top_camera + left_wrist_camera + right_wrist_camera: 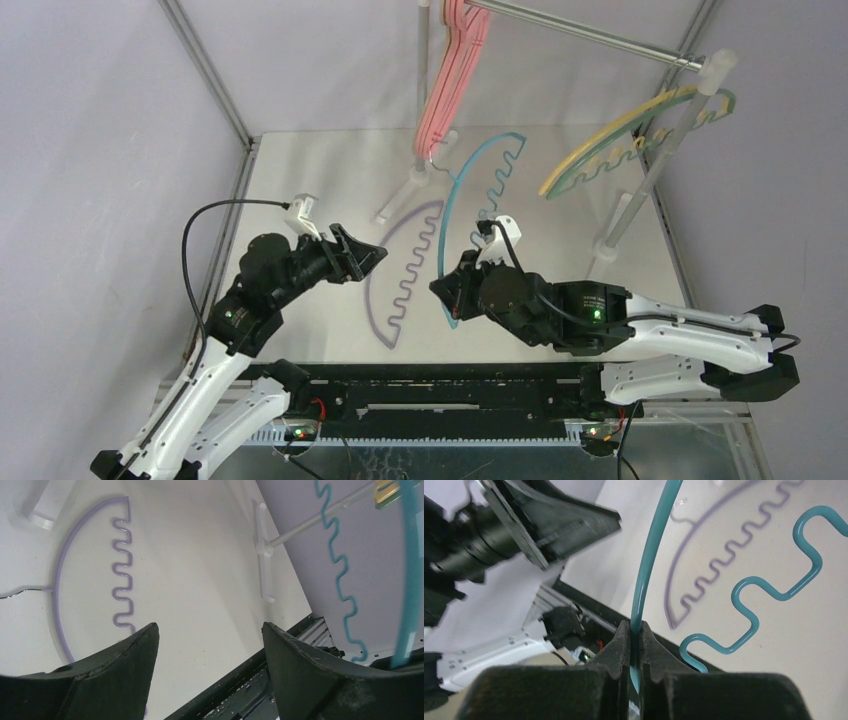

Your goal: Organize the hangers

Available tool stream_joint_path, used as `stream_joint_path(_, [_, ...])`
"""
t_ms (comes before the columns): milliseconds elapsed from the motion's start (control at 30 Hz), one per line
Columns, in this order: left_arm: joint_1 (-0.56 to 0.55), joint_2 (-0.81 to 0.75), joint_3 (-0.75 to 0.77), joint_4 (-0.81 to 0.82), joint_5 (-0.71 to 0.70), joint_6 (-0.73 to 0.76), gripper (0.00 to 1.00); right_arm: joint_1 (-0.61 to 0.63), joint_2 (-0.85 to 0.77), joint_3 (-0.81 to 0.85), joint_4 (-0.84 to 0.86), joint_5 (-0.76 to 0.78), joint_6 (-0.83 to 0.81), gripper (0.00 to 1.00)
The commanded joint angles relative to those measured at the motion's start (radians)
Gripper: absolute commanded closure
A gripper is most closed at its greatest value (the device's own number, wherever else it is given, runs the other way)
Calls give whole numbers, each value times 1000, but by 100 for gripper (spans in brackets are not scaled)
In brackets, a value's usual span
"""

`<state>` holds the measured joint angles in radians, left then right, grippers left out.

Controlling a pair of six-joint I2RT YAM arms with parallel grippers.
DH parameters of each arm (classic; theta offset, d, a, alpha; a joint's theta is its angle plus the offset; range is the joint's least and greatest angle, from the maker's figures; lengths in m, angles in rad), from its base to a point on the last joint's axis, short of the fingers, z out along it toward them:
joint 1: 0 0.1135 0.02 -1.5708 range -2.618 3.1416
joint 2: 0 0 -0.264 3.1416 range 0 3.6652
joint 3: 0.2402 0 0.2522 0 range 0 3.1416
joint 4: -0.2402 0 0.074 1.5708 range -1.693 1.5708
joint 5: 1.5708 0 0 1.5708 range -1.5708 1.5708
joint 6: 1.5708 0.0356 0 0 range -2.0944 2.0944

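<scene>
While my right tool (635, 626) pinches the teal hanger (654, 545) by its arc, holding that end above the surface (300, 180), presumably for the rail (590, 35), my left tool (210, 627) hovers spread wide near the purple hanger (56, 570), which lies flat.

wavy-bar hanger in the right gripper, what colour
Teal blue: the thin plastic wavy-bar hanger shows best in the right wrist view.

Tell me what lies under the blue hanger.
Bare white table, with the purple hanger lying flat beside it. Part of the blue hanger's arc is covered by the right end effector gripping it.
</scene>
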<state>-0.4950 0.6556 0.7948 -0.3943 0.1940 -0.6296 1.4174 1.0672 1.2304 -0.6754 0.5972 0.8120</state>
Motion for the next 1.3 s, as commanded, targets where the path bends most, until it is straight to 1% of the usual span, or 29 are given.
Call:
stream_joint_path(0, [4,-6,-10,50,5,-9,20,20,30,103,158,207,-94,100])
stream_joint_path(67, [4,-10,-9,47,6,-10,21,20,48,135,224,283,-155,100])
stream_joint_path(133, [4,-17,-7,38,3,-8,20,14,60,166,292,349,-251,100])
stream_joint_path(233, [4,-25,-8,26,2,-4,21,-35,65,180,416,368,-356,100])
stream_joint_path(333, [4,-32,-9,18,6,-5,20,-136,75,200,468,286,-365,100])
stream_joint_path(467, [4,-41,-10,9,6,-1,21,-284,118,248,490,153,-359,100])
stream_joint_path(633, [4,-44,-16,2,7,1,21,-433,202,326,506,22,-354,100])
stream_joint_path(833, [4,-42,-14,-3,5,13,20,-519,288,391,522,-68,-339,100])
stream_joint_path(933, [4,-40,-16,-9,0,24,21,-551,312,399,539,-93,-346,100])
stream_joint_path(1267, [4,6,3,-20,-13,58,21,-686,380,410,569,-226,-291,100])
